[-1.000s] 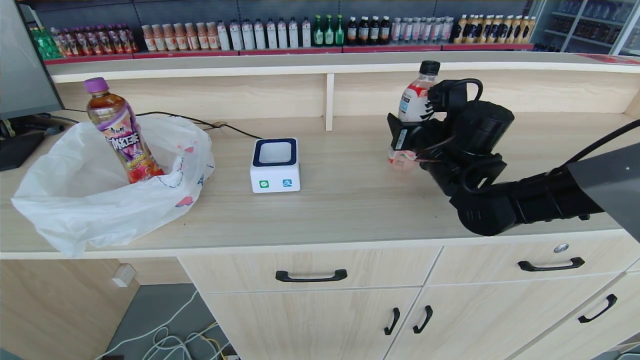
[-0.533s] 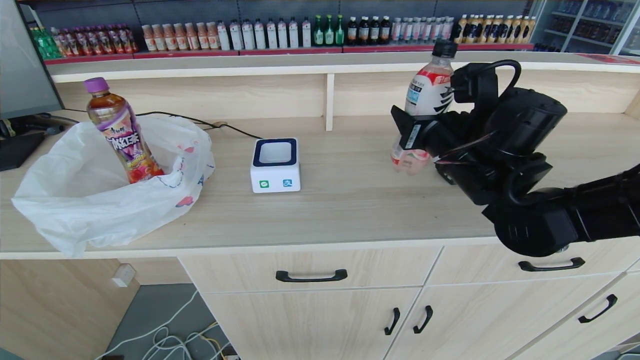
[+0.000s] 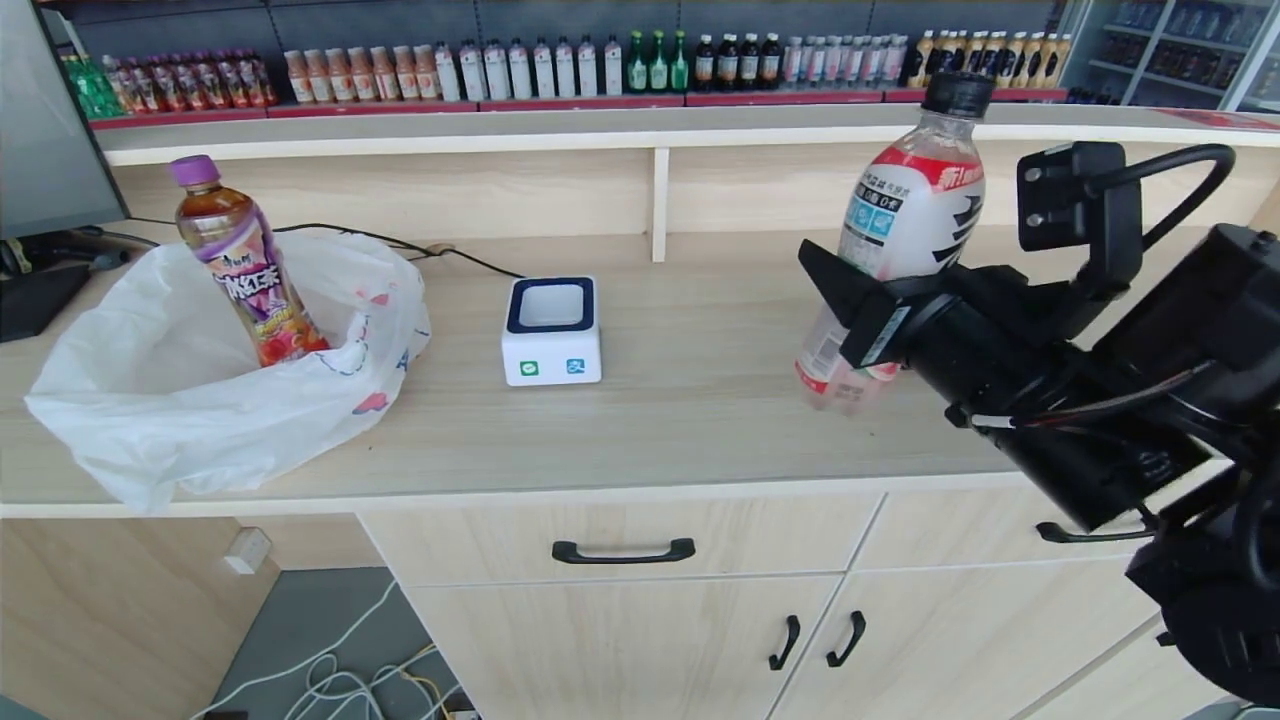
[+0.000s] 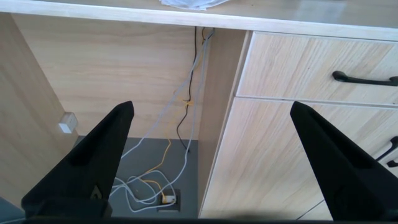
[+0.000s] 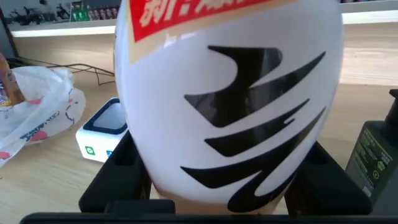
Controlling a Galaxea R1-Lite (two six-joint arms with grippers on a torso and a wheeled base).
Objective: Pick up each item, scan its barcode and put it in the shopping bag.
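Note:
My right gripper point(image 3: 885, 310) is shut on a clear bottle point(image 3: 900, 230) with a black cap and a white, red and black label, held upright above the right part of the counter point(image 3: 690, 420). The same bottle point(image 5: 236, 93) looms close in the right wrist view, between the black fingers point(image 5: 118, 174). A white scanner box point(image 3: 551, 330) with a dark-rimmed window stands mid-counter, to the left of the bottle; it shows as the scanner point(image 5: 102, 127) in the right wrist view too. The white shopping bag point(image 3: 200, 390) lies at the left with a purple-capped tea bottle point(image 3: 245, 265) standing in it. My left gripper point(image 4: 211, 162) hangs open below counter height, facing the cabinet.
A black cable point(image 3: 400, 243) runs along the back of the counter behind the bag. A raised wooden ledge point(image 3: 655, 185) backs the counter, with drink shelves point(image 3: 560, 65) beyond. Drawers with black handles point(image 3: 622, 552) sit under the counter. Loose cables point(image 4: 155, 186) lie on the floor.
My right gripper has lifted the black-capped bottle off the counter and brought it up and nearer to the head camera. The bag, tea bottle and scanner stayed put.

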